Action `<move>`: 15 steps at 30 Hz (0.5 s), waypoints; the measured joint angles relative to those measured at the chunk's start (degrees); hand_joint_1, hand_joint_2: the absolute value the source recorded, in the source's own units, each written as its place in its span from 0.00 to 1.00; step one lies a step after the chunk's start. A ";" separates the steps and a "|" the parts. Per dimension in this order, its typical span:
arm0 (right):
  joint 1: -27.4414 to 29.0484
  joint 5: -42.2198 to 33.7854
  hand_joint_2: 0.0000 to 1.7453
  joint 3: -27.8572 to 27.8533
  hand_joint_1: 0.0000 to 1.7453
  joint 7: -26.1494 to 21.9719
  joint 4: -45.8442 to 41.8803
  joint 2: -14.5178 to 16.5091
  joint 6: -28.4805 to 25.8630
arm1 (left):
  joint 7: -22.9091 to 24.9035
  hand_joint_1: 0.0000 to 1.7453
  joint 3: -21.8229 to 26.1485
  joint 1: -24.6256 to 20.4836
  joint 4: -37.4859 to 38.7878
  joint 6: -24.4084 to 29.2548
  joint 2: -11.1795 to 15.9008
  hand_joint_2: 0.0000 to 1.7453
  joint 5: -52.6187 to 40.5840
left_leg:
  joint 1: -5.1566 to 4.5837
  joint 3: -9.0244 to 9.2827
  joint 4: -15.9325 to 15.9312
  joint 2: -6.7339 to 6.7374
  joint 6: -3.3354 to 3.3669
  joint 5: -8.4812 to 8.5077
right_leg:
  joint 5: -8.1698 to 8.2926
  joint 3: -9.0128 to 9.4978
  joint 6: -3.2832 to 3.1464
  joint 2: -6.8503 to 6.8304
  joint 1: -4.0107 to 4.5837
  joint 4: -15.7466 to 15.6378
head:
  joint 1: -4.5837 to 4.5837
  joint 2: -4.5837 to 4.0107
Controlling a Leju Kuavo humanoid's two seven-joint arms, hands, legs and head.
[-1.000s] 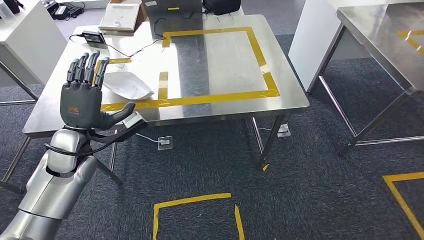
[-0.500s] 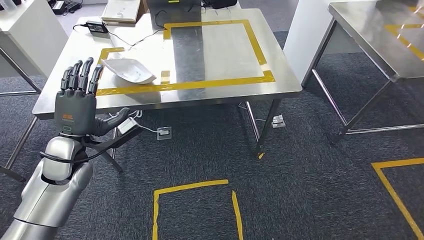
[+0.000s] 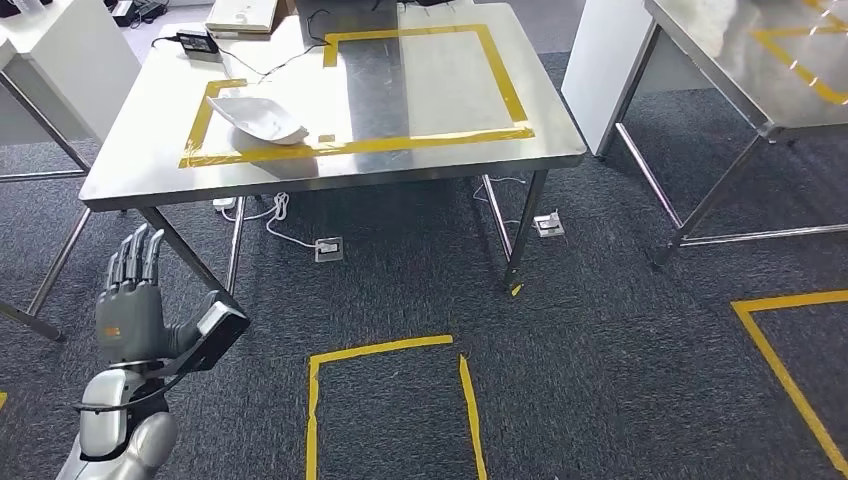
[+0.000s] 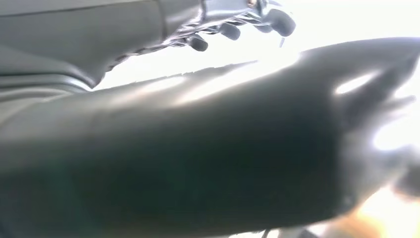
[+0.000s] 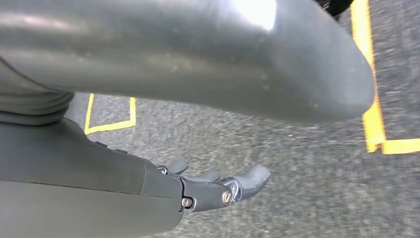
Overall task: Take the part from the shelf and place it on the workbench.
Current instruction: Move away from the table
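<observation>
The left hand (image 3: 135, 305) hangs low in front of the workbench (image 3: 420, 165), fingers straight and spread, thumb out to the side, holding nothing. A second ago it was raised over the near left corner of the bench, just beside the white part (image 3: 255, 117); it has since dropped below the front edge and pulled back toward the robot's body, and the whole picture has shifted too, so the robot seems to be backing off or straightening up, not the bench moving. The right hand (image 5: 218, 188) hangs over the dark carpet, fingers loosely extended with nothing in them. The part lies on the bench top near its left front corner, inside the small taped yellow outline (image 3: 205, 110), its near end touching or just over the front strip of tape. Farther back, a larger yellow outline (image 3: 425, 85) takes up the middle and right of the bench, a black cable (image 3: 270, 65) runs toward the far edge, and a stack of papers (image 3: 243, 14) sits at the far left corner. To my eye the placing is done: the part is released on the bench and the arm is withdrawing, so little remains but to lower it fully.
</observation>
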 joint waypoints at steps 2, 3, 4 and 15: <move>0.08 0.56 0.00 0.00 0.00 0.46 0.00 -0.21 0.19 | -3.73 0.00 5.69 1.32 10.31 0.92 -0.63 0.00 5.85 | -0.25 0.20 -1.30 0.00 0.95 -0.26 | 0.97 0.06 0.81 0.14 -0.01 -0.34 | 0.02 0.00; 0.13 0.82 0.00 0.00 0.00 0.48 0.01 -0.42 0.36 | -4.57 0.00 8.78 1.18 16.92 0.14 -0.87 0.00 8.77 | -0.19 -0.17 -1.43 0.19 1.46 0.21 | 0.97 -0.08 1.13 0.17 -0.11 -0.25 | -0.04 0.00; 0.17 1.09 0.00 0.00 0.00 0.37 0.01 -0.61 0.68 | -4.24 0.00 12.04 1.06 23.68 -2.01 -1.06 0.00 11.90 | -0.13 -0.64 -1.50 0.37 1.93 0.82 | -0.06 -0.40 1.42 0.14 -0.17 0.36 | -0.03 0.00; 0.00 1.98 0.00 -0.33 0.00 2.36 -0.02 -3.26 2.08 | 20.17 0.00 38.90 9.17 56.92 -15.60 -9.27 0.00 31.46 | -0.39 -8.59 0.03 0.66 2.47 7.08 | -9.56 11.05 -0.11 -0.07 1.24 0.59 | 0.32 0.00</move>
